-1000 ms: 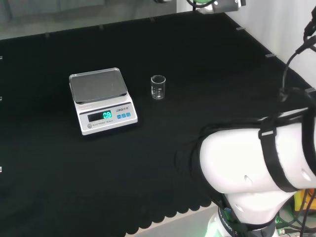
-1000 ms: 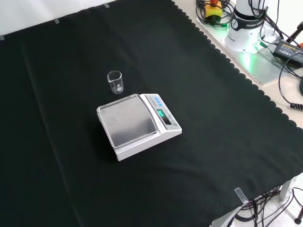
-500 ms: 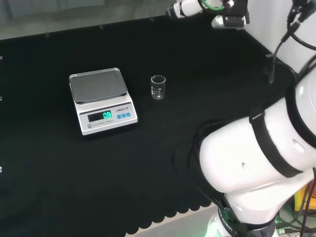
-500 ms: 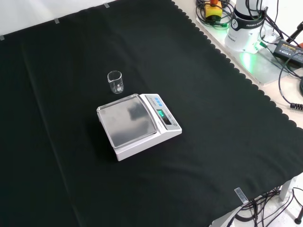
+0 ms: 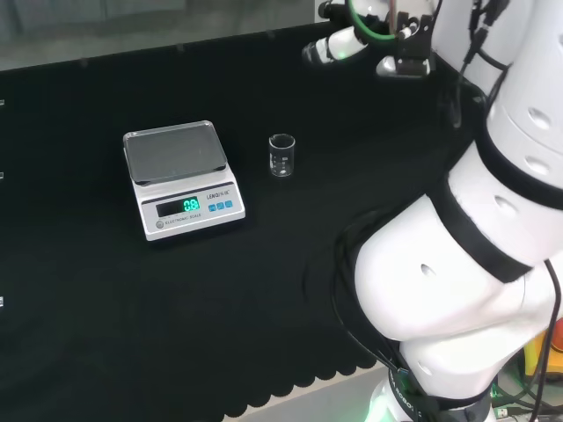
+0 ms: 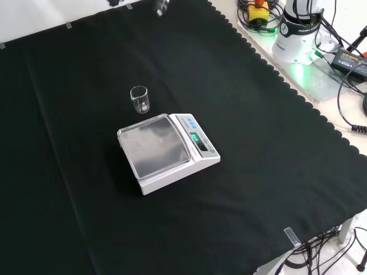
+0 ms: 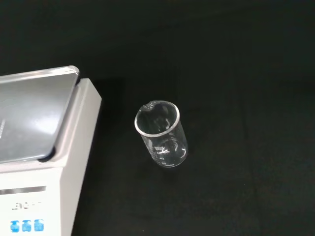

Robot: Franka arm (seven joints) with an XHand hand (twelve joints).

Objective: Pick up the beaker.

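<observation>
Head view: hand (image 5: pixel 332 46) up at the far edge of the black cloth (image 5: pixel 264 308), hanging above the bench, white fingers reaching toward the view's left. Whether the fingers are straight or curled cannot be told from here; nothing visible between them. Arm's big white links (image 5: pixel 466 264) fill the right side of this view.

Beaker (image 5: pixel 281 155) stands upright on the cloth, well apart from the hand, nearer the camera and a little to the left of it in the head view. Clear glass, looks empty, printed marks on the side too small to make out. Not touched by anything.

Scale (image 5: pixel 180 180) sits farther still from the hand, to the beaker's left in the head view, near the beaker without touching it. White body, grey metal pan on top, green lit display and blue buttons on the front face.

Front view: a dark bit of the hand (image 6: pixel 161 7) shows at the top edge, blurred. Beaker (image 6: pixel 140 99) is below it in the picture, well apart, with the scale (image 6: pixel 167 150) just beyond the beaker, farther from the hand.

Wrist view: beaker (image 7: pixel 161 133) seen from above, open mouth toward the camera, spout visible on the rim. Scale's (image 7: pixel 47 142) pan corner and side lie near it, a strip of bare cloth (image 7: pixel 236 73) between.
</observation>
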